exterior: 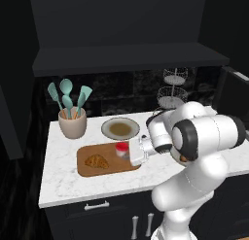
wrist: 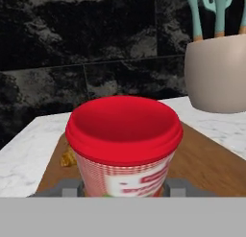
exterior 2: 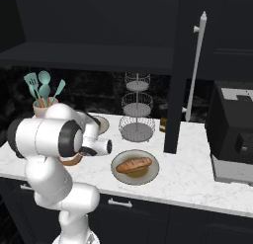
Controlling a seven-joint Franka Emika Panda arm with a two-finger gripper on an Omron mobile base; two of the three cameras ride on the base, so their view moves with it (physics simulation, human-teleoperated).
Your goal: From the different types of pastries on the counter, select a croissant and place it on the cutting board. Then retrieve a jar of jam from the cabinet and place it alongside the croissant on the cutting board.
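Note:
My gripper (exterior: pixel 128 152) is shut on the jar of jam (exterior: pixel 121 149), a small jar with a red lid and a pale body. It holds the jar over the right back part of the cutting board (exterior: pixel 112 170). The croissant (exterior: pixel 97 161) lies on the board's left half, a short way from the jar. In the hand view the jar (wrist: pixel 124 145) stands between the fingers of the gripper (wrist: pixel 124 188), and a bit of the croissant (wrist: pixel 68 158) peeks out at its left on the board (wrist: pixel 206 166). The jar's base is hidden, so I cannot tell if it rests on the wood.
A beige holder with teal utensils (exterior: pixel 72 122) stands behind the board on the counter (exterior: pixel 63 183). Beside it is an empty plate (exterior: pixel 120 128). A reddish-brown bun (exterior 2: pixel 134 164) lies on another plate (exterior 2: pixel 118 175). A tiered wire basket (exterior 2: pixel 137 109) and a dark appliance (exterior 2: pixel 234 134) stand further right.

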